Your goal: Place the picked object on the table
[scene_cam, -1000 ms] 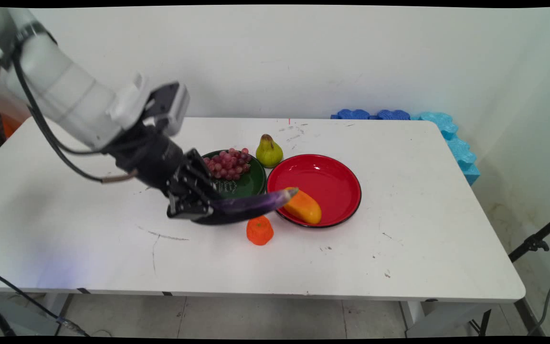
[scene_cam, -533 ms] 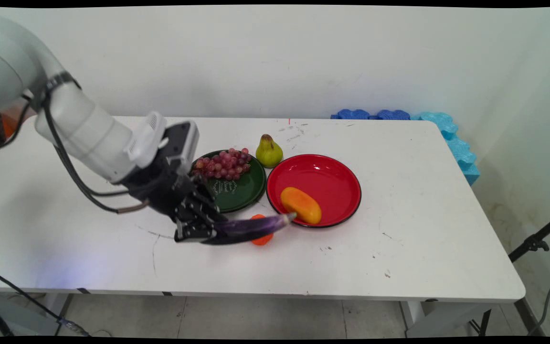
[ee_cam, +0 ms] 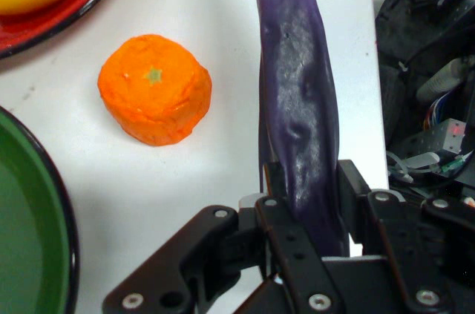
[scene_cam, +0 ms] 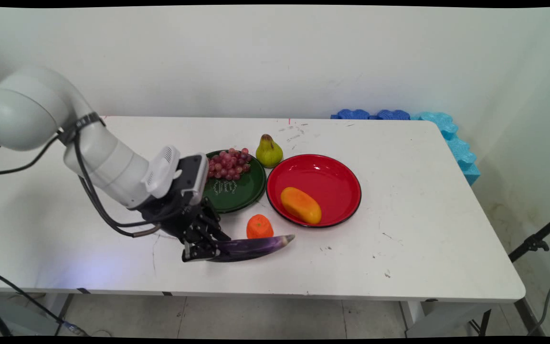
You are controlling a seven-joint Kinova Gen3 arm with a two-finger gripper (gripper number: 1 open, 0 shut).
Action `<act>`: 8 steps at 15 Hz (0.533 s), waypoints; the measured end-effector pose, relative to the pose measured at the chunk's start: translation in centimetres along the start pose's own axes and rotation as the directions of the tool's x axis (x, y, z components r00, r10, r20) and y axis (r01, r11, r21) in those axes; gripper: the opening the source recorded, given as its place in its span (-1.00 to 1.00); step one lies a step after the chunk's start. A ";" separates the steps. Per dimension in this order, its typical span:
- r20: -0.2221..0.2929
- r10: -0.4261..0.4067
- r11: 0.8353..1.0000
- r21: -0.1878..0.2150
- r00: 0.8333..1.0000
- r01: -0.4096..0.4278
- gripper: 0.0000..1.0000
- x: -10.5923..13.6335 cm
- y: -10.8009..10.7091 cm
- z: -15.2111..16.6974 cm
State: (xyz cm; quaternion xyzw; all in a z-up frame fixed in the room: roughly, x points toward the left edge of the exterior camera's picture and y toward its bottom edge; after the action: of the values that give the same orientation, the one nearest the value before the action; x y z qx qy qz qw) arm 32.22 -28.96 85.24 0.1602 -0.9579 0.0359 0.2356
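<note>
- The tool (scene_cam: 204, 252) (ee_cam: 308, 203) pinches a purple eggplant (scene_cam: 251, 247) (ee_cam: 297, 99) low over the tabletop (scene_cam: 423, 224).
- An orange (scene_cam: 259, 227) (ee_cam: 156, 88) sits just beside it, near the red plate (scene_cam: 334, 174).

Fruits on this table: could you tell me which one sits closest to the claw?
The orange, standing on the bare table just behind the aubergine that the claw grips. The pear, grapes and mango sit farther back.

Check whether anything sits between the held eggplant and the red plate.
The gripper holds the eggplant low over the table's near side. The orange sits just beyond it, roughly between it and the red plate.
</note>
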 end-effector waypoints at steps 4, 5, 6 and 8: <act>0.004 0.003 1.000 -0.001 1.000 -0.003 -1.00 -0.5 -0.1 1.9; 0.004 0.003 1.000 -0.002 1.000 -0.003 -1.00 -0.6 -0.2 2.2; 0.005 0.003 1.000 -0.002 1.000 -0.003 -1.00 -0.7 -0.2 2.5; 0.006 0.004 1.000 -0.003 1.000 -0.004 -1.00 -0.8 -0.2 3.0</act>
State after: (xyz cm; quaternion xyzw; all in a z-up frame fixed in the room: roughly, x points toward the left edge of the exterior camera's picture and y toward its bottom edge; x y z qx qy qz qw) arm 31.67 -29.38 82.20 0.1583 -0.9589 0.0346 0.2328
